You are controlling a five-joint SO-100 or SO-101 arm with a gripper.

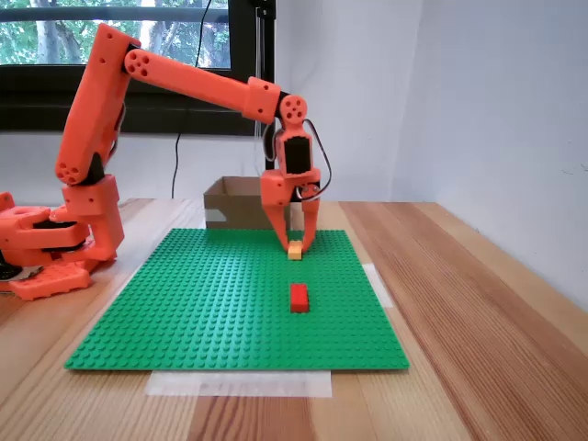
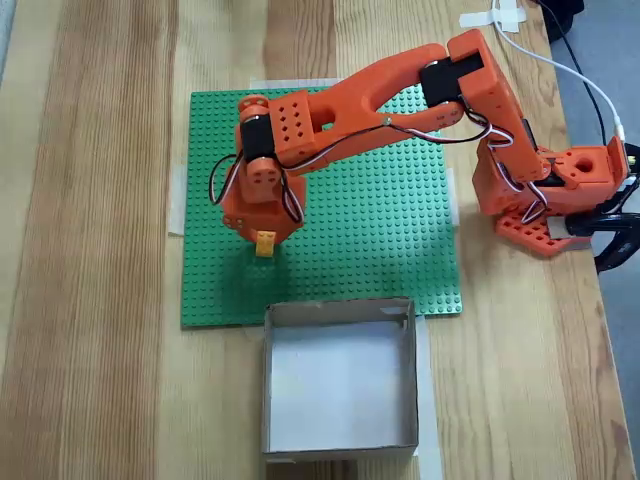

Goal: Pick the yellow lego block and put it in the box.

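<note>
The yellow lego block [image 1: 295, 249] is in the far right part of the green baseplate [image 1: 184, 303], at or just above the studs. My gripper [image 1: 295, 244] points straight down over it, and both fingers press against the block's sides. From above, the yellow lego block [image 2: 265, 243] pokes out under the gripper [image 2: 264, 238], a short way from the box. The box [image 1: 241, 204] is brown cardboard, open on top, and stands just behind the plate's far edge. In the top-down fixed view the box [image 2: 340, 312] looks empty, with a pale floor.
A red lego brick [image 1: 299, 297] lies on the plate, nearer the front than the gripper. The arm's base [image 1: 55, 248] sits at the left on the wooden table. White tape [image 1: 239, 383] holds the plate's edges. A wall runs along the right.
</note>
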